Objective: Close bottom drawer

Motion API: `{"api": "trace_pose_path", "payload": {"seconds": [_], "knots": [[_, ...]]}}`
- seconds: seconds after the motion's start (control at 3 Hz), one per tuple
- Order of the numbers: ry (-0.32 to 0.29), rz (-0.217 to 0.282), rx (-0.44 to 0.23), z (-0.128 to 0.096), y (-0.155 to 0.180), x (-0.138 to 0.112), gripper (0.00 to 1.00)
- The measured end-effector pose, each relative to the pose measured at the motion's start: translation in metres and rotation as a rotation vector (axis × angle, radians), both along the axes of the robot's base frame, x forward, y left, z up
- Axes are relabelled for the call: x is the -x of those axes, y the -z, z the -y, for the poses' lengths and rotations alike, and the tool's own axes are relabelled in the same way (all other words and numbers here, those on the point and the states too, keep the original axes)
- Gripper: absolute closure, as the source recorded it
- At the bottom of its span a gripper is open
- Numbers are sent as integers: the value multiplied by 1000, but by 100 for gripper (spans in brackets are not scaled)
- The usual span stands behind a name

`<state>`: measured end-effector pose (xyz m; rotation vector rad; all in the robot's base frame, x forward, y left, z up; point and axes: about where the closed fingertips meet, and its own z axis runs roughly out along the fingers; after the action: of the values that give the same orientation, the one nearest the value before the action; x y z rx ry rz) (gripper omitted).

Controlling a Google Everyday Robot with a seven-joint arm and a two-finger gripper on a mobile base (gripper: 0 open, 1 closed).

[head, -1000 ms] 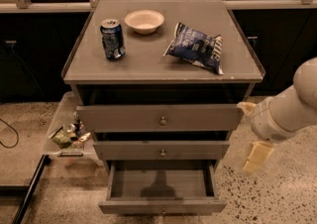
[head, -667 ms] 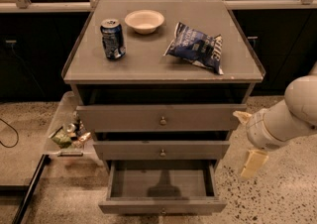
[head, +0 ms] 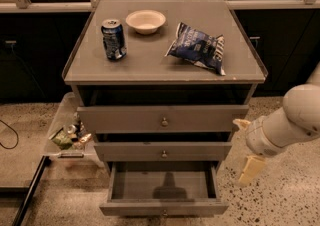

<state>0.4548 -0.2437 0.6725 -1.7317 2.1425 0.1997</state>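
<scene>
The bottom drawer (head: 163,206) of the grey cabinet (head: 165,65) is pulled far out, its plain box interior bare, its short front low near the frame's bottom edge. The middle drawer (head: 163,151) and top drawer (head: 163,119) stand slightly out, each with a small round knob. My gripper (head: 247,157) hangs from the white arm at the right of the cabinet, level with the middle and bottom drawers, apart from them. Its pale fingers (head: 251,169) point down and left.
On the cabinet top stand a blue soda can (head: 114,39), a white bowl (head: 145,21) and a blue chip bag (head: 198,49). A clear bin (head: 65,135) with trash sits on the floor at the left. Speckled floor lies at the right.
My arm and gripper have dropped lower beside the cabinet. The drawers have not moved.
</scene>
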Motion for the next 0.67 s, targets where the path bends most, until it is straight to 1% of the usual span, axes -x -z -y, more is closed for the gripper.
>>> {"api": "trace_pose_path", "payload": {"seconds": [0.33, 0.67], "knots": [[53, -79, -87, 0, 71, 8, 0], [78, -95, -134, 0, 132, 16, 0]]}}
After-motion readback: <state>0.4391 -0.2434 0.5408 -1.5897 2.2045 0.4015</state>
